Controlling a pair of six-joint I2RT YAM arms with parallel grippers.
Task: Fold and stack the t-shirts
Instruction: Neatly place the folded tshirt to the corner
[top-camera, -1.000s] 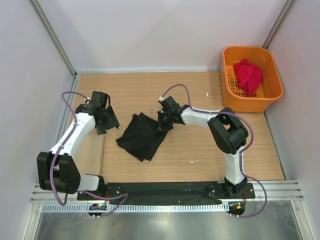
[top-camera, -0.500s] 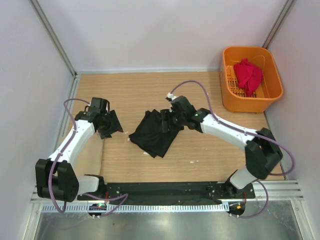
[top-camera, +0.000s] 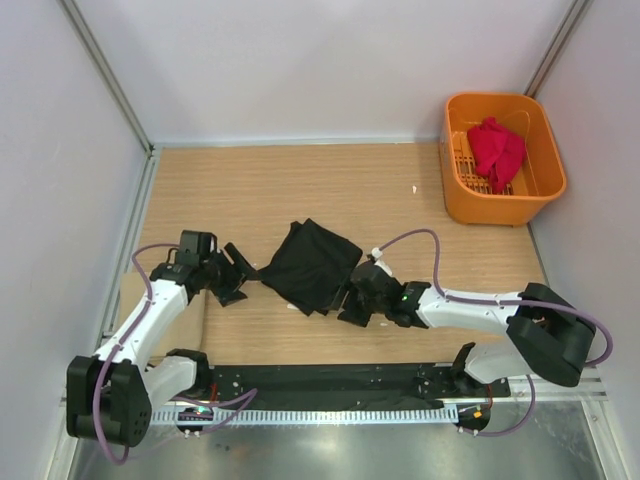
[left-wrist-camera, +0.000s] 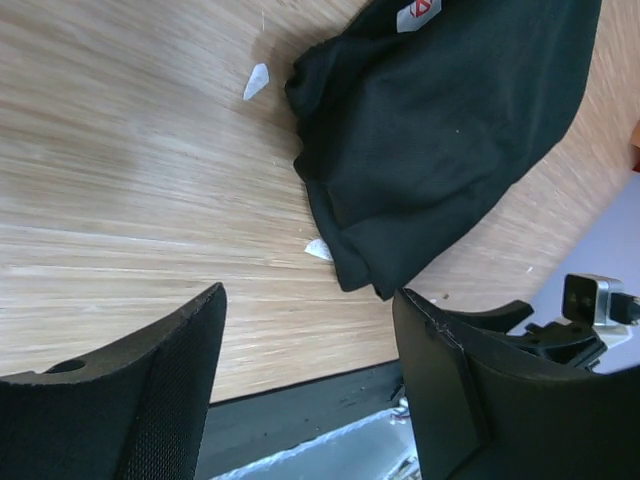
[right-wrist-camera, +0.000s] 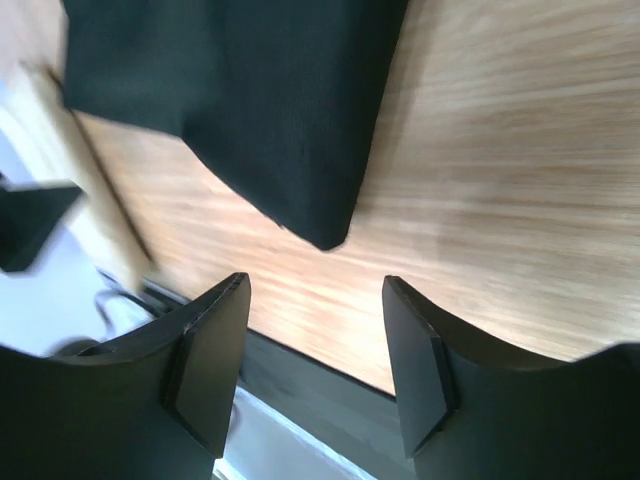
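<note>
Black t-shirt (top-camera: 310, 265), roughly folded, lies near the middle of the table (top-camera: 250, 190), its nearest corner between the two grippers. Right gripper (top-camera: 350, 303), closest to the bases, hovers low just beside that corner, fingers apart and empty. Left gripper (top-camera: 238, 277) faces the shirt's left edge, also spread and holding nothing, probably lined up for a fresh pinch. Far right, the red t-shirt (top-camera: 495, 150) sits crumpled in the orange basket (top-camera: 500, 212), not yet folded.

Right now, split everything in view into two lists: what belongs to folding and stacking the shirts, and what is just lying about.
Belongs to the job:
black t-shirt
folded beige t-shirt
red t-shirt
orange basket

Just lying about:
white scraps
</note>
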